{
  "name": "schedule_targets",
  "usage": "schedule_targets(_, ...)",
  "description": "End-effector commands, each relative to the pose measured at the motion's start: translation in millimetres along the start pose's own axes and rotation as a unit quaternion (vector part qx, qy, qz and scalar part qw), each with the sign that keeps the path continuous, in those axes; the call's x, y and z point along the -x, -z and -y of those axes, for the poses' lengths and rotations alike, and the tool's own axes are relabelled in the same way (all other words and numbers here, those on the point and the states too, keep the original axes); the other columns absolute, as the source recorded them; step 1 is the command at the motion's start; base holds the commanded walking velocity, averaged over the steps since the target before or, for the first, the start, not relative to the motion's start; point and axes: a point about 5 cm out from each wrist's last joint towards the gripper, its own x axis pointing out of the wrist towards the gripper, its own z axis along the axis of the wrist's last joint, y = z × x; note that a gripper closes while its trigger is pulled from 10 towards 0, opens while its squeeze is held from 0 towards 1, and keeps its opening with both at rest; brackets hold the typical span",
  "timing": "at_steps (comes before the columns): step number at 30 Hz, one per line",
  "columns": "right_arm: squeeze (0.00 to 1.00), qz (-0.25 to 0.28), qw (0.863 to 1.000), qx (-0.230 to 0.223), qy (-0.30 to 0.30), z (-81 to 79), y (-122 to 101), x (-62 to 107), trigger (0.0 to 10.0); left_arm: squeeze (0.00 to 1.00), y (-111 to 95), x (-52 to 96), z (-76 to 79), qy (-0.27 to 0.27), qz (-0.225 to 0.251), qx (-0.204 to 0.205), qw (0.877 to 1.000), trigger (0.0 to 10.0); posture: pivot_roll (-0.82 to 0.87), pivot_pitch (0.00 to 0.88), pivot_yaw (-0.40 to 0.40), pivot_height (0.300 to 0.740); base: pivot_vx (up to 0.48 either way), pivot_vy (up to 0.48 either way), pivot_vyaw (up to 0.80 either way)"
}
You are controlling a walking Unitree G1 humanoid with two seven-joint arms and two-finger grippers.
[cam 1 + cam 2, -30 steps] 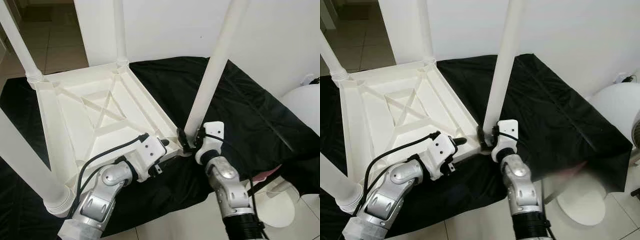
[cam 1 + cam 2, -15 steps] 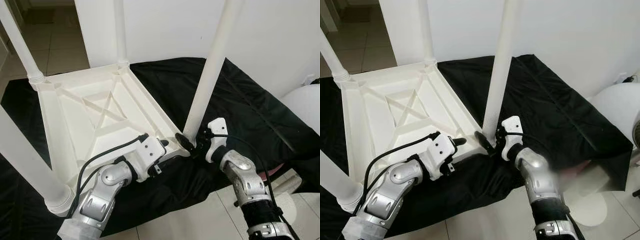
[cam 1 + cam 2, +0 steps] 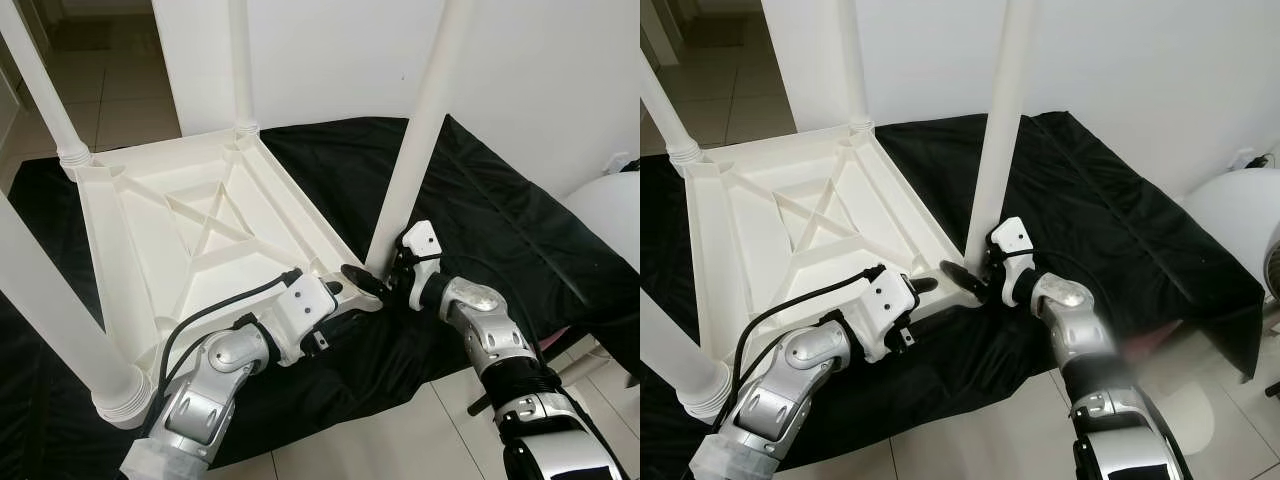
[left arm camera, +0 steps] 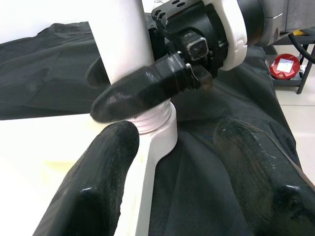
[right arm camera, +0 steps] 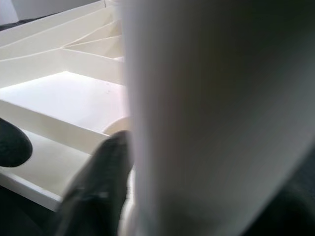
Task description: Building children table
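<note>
**Seating the last leg of the upturned table**

Lying upside down on the black cloth, the white table top already carries legs at its left and far corners. At its near edge the left gripper steadies the frame, fingers spread wide either side of the corner socket. To the right, the right gripper holds its fingers open around the base of the fourth leg, standing in that socket. Judging by the threaded collar, only final tightening remains.
</note>
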Motion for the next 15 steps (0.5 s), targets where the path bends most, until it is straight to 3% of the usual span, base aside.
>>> schedule_targets(1, 0.0, -0.009, 1.0, 0.0, -0.019, -4.9, 3, -3.2, 0.0, 0.0, 2, 0.7, -0.2, -0.027, -0.005, -0.001, 1.0, 10.0, 0.02, 0.007, -0.055, 0.74, 0.0, 0.0, 0.0)
schedule_targets(8, 0.0, -0.014, 1.0, -0.01, -0.024, -5.8, 13, 5.0, 0.0, 0.0, 3, 1.6, 3.4, -0.027, -0.006, 0.003, 1.0, 10.0, 0.02, 0.012, -0.061, 0.74, 0.0, 0.0, 0.0)
schedule_targets(9, 0.0, -0.012, 1.0, -0.012, -0.019, -5.2, 14, 6.5, 6.9, 0.0, 3, 1.4, 4.1, -0.026, -0.006, 0.003, 1.0, 10.0, 0.01, 0.011, -0.061, 0.74, 0.0, 0.0, 0.0)
schedule_targets(12, 0.0, -0.01, 1.0, -0.013, -0.016, -4.3, 15, 7.2, 6.9, 0.0, 4, 1.2, 4.5, -0.025, -0.006, 0.004, 1.0, 10.0, 0.01, 0.011, -0.061, 0.74, 0.0, 0.0, 0.0)
schedule_targets(13, 0.0, -0.002, 1.0, -0.018, -0.005, -4.3, 14, 8.9, 10.0, 0.0, 4, 0.9, 4.9, -0.025, -0.006, 0.004, 1.0, 10.0, 0.01, 0.009, -0.062, 0.74, 0.0, 0.0, 0.0)
schedule_targets(15, 0.0, 0.004, 1.0, -0.021, 0.002, -4.3, 13, 10.0, 10.0, 0.0, 4, 0.6, 5.0, -0.024, -0.006, 0.004, 1.0, 10.0, 0.01, 0.009, -0.062, 0.74, 0.0, 0.0, 0.0)
